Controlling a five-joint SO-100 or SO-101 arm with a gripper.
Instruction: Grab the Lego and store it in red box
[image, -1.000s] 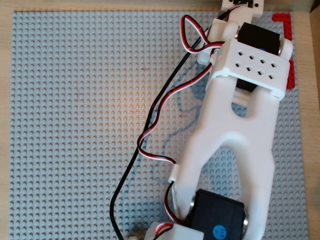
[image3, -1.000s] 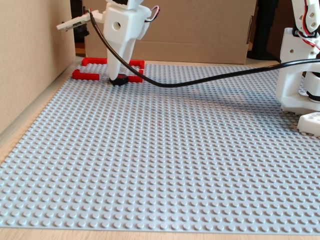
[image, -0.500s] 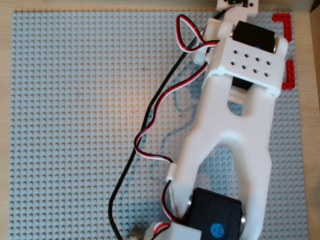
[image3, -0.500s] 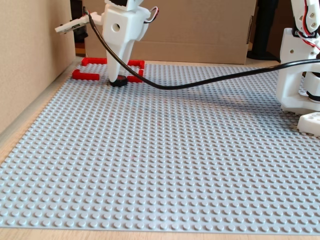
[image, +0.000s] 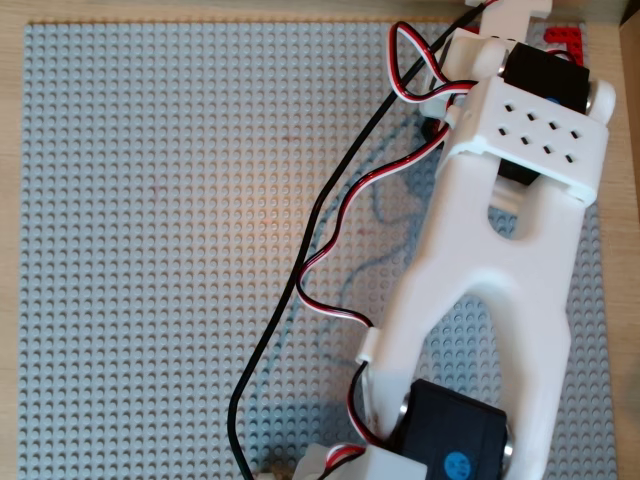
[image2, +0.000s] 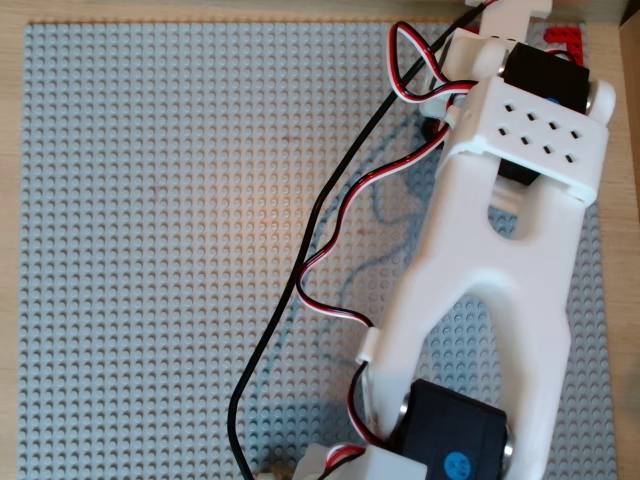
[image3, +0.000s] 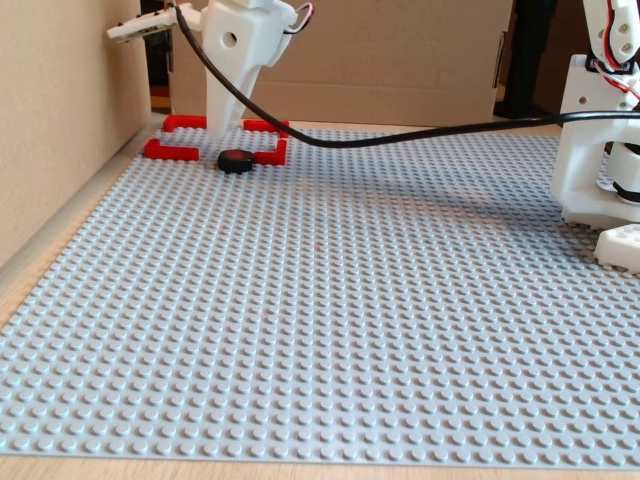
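Observation:
In the fixed view the Lego (image3: 236, 160), a small flat black piece, lies on the grey baseplate (image3: 330, 300) in the front gap of the red box (image3: 172, 151). I cannot tell whether it is fully inside the outline. My gripper (image3: 167, 92) hangs above the box, open. Its long white finger (image3: 224, 110) points down just behind the Lego, apart from it, and the other jaw sticks out to the left. In both overhead views my arm (image: 500, 250) (image2: 500, 250) partly hides the Lego and gripper. Only one red corner (image: 567, 38) (image2: 567, 38) shows.
A cardboard wall (image3: 60, 120) runs along the left of the plate and a cardboard box (image3: 400, 60) stands behind it. A black cable (image3: 420, 130) hangs across the plate to my base (image3: 600, 150) at the right.
The gripper has risen off the Lego, where its fingertip rested before. The Lego stays on the plate at the box's front edge.

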